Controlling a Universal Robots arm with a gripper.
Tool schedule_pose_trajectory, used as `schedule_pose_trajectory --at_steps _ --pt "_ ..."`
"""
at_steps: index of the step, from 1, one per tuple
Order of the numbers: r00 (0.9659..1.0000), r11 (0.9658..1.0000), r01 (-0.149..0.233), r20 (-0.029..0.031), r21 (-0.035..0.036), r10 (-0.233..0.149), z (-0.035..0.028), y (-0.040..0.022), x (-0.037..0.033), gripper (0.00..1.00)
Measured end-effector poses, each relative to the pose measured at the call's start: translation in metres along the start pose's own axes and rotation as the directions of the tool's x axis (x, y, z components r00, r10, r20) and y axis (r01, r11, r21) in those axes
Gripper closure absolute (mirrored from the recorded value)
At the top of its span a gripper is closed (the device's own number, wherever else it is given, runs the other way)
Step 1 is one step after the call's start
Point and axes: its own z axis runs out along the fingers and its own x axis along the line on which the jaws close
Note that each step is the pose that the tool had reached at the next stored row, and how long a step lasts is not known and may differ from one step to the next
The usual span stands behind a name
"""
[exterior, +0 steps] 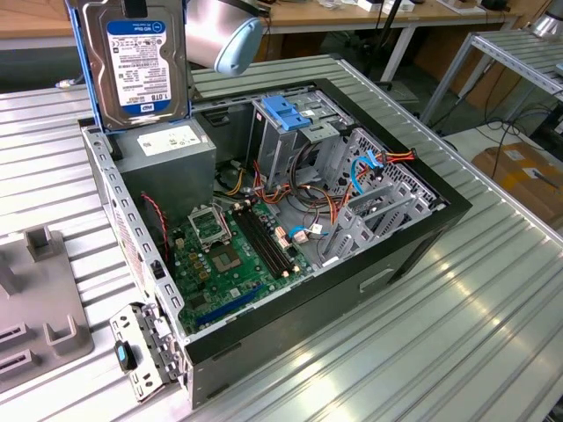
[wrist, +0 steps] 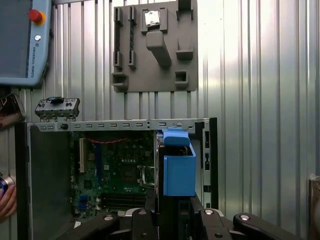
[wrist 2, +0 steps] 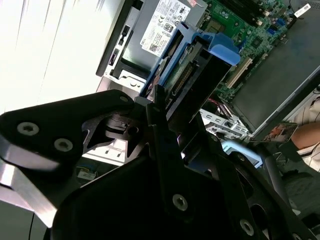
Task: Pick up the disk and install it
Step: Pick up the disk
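One disk [exterior: 145, 61] hangs upright over the rear corner of an open desktop computer case [exterior: 422, 237], directly above the case's power supply [exterior: 167, 154]. It is a flat rectangular hard drive in silver-grey metal. Its white label has a blue top band and small black print, and faces the exterior view. A blue plastic carrier frame [exterior: 85, 79] runs along its long edges.

The gripper [wrist: 172, 207] holds it from above. In the second wrist view the black metal fingers [wrist 2: 160, 125] are closed narrowly against the framed disk, gripping its end.

Inside the case there is one grey power supply box with a white sticker on top. Beside it stands one metal drive cage with a blue plastic handle [exterior: 286, 114]. One green motherboard [exterior: 229, 255] lies on the case floor, and red, orange and blue cables loop near the cage.

The case lies on its side on a ribbed metal worktop [exterior: 440, 352]. One grey moulded fixture plate [exterior: 35, 299] with raised blocks lies on the worktop beside the case.
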Motion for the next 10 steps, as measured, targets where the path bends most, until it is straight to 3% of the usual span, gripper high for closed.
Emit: schedule_pose_trajectory --at_steps 10 --pt "1.0000 1.0000 0.000 0.0000 0.0000 0.000 0.0001 -0.0025 -0.0001 0.65"
